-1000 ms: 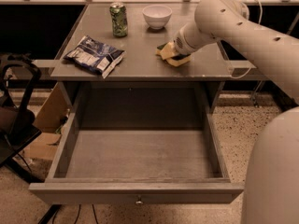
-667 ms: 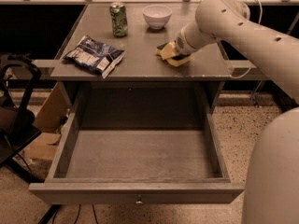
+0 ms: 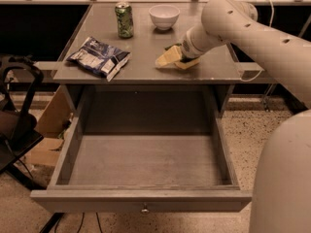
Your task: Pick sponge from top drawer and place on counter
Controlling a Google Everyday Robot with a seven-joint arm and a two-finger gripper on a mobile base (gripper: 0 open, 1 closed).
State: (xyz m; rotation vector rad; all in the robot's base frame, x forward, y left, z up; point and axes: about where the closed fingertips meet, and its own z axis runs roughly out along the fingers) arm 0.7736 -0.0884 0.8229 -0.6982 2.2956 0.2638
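Note:
My gripper (image 3: 175,58) is down on the right part of the counter (image 3: 146,40), at the end of my white arm coming in from the right. The sponge (image 3: 171,47) is at the gripper; its yellow body shows, with a dark green edge at the top. It is not held but lying free. The top drawer (image 3: 141,199) is pulled fully out below the counter. Its grey floor is bare, and its small round knob (image 3: 145,209) is on the front panel.
A green can (image 3: 124,20) and a white bowl (image 3: 164,16) stand at the back of the counter. A blue-and-white snack bag (image 3: 99,57) lies at its front left. A black chair (image 3: 14,125) and a cardboard box (image 3: 46,142) are on the floor at the left.

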